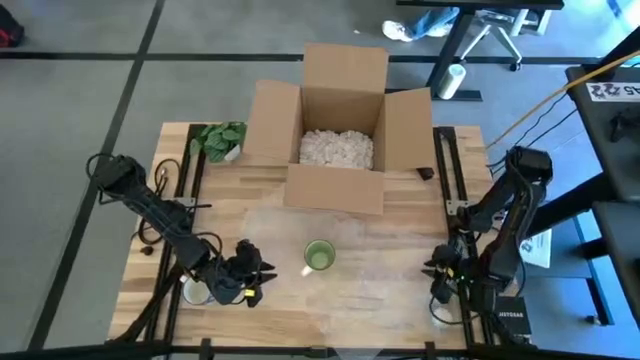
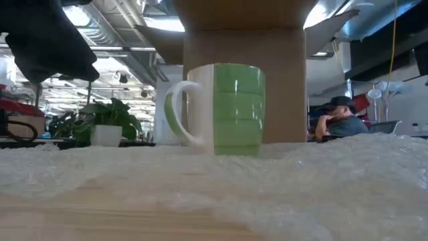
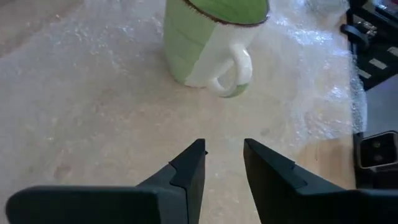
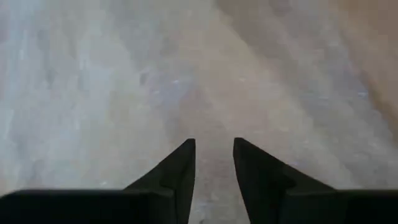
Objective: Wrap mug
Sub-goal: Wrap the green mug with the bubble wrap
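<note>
Left gripper: low over the bubble wrap, beside the mug; fingers slightly parted, empty. Right gripper: near the sheet's right edge, likewise empty. Mug: upright, mid-sheet, unwrapped. Step: pre-fold, judged. Next: pinch a sheet edge.

Readable label: NETGEAR, on the device at the table's front right.
</note>
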You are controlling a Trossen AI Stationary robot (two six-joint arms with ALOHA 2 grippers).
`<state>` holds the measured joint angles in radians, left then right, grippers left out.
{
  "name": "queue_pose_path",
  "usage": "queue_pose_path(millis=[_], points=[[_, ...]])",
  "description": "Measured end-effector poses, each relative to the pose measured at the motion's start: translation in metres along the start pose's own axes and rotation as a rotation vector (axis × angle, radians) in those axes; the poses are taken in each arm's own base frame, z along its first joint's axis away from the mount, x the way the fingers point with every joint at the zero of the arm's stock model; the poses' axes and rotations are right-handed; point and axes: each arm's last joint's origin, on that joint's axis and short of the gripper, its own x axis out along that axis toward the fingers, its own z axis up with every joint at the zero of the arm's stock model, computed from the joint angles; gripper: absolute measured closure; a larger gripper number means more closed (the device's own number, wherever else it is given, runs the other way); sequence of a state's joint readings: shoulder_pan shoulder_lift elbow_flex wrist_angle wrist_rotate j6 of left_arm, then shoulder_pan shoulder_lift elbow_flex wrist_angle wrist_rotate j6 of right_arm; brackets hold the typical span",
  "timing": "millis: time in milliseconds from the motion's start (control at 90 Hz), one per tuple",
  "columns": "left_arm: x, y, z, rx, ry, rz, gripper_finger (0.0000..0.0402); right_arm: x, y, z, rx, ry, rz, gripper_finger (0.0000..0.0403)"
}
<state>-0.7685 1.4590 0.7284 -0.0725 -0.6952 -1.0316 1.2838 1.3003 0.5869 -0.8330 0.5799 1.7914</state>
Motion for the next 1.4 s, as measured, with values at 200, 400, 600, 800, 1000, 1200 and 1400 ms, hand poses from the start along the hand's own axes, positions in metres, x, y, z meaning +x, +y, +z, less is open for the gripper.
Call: queue_pose_path(millis=[200, 400, 600, 800, 1000, 1200, 1400], points=[[-0.002, -0.004, 0.0, -0.028, -0.023, -0.026, 0.0308, 0.011, -0.009, -0.006, -0.031, 0.09, -0.026, 0.0308], [-0.003, -0.006, 0.0, -0.041, -0.03, -0.039, 0.0308, 0.023, -0.019, -0.013, -0.032, 0.146, -0.036, 0.0308], [-0.003, -0.006, 0.0, -0.043, -0.036, -0.038, 0.0308, 0.029, -0.023, -0.013, -0.02, 0.132, -0.035, 0.0331], [-0.003, -0.006, 0.0, -0.038, -0.036, -0.036, 0.0308, 0.031, -0.013, -0.009, -0.003, 0.045, 0.049, 0.0395], [-0.003, -0.006, 0.0, -0.037, -0.036, -0.037, 0.0308, 0.034, 0.006, 0.007, -0.003, -0.116, 0.168, 0.0402], [-0.004, -0.006, 0.002, -0.035, -0.039, -0.042, 0.0308, 0.026, 0.036, 0.042, -0.058, -0.278, 0.202, 0.0402], [-0.016, -0.007, 0.014, 0.011, -0.069, -0.076, 0.0308, 0.023, 0.059, 0.087, -0.105, -0.406, 0.243, 0.0403]])
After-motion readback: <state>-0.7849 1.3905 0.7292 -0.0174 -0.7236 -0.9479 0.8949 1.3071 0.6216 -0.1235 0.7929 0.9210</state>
